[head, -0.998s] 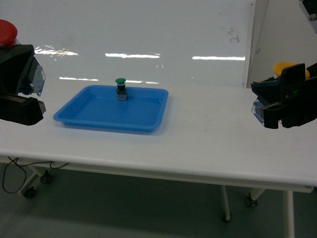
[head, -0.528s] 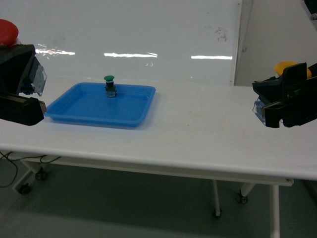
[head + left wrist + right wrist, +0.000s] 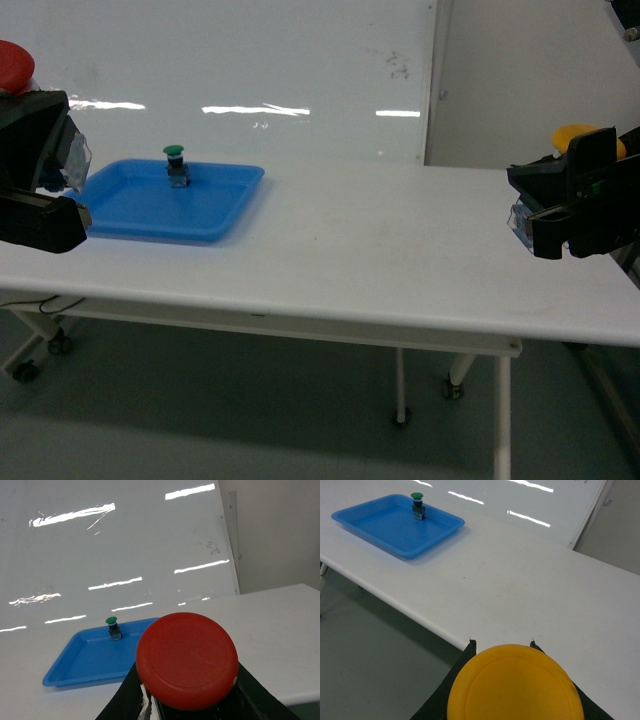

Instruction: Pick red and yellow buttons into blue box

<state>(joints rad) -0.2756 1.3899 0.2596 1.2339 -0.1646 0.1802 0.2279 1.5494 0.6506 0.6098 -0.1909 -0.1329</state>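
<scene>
We hold a button in each gripper, both raised above the white table (image 3: 380,260). Our left gripper (image 3: 40,165) is closed around the black body of the red button (image 3: 187,666); its red cap fills the lower part of the left wrist view and shows at the top left edge of the head view, with the button's clear base visible between the dark fingers. Our right gripper (image 3: 570,205) is closed on the yellow button (image 3: 515,684) in the same way, its cap facing the right wrist camera and peeking above the gripper in the head view.

The blue box (image 3: 225,205), a shallow open tray, lies flat on the table just ahead of the left gripper and slightly toward the middle; from the right gripper it sits far across the table, ahead and well to the left. Inside the tray, near its far rim, a green button (image 3: 175,165) stands upright on a black body. It is the only thing we see in the tray, and it stands apart from both grippers.

Between either gripper and the tray we see only bare tabletop with a few faint marks. Beyond the far edge of the table rises a glossy white wall panel (image 3: 250,70) with streaks of reflected light. Below the table we see its legs on casters (image 3: 455,388) and a grey floor.
</scene>
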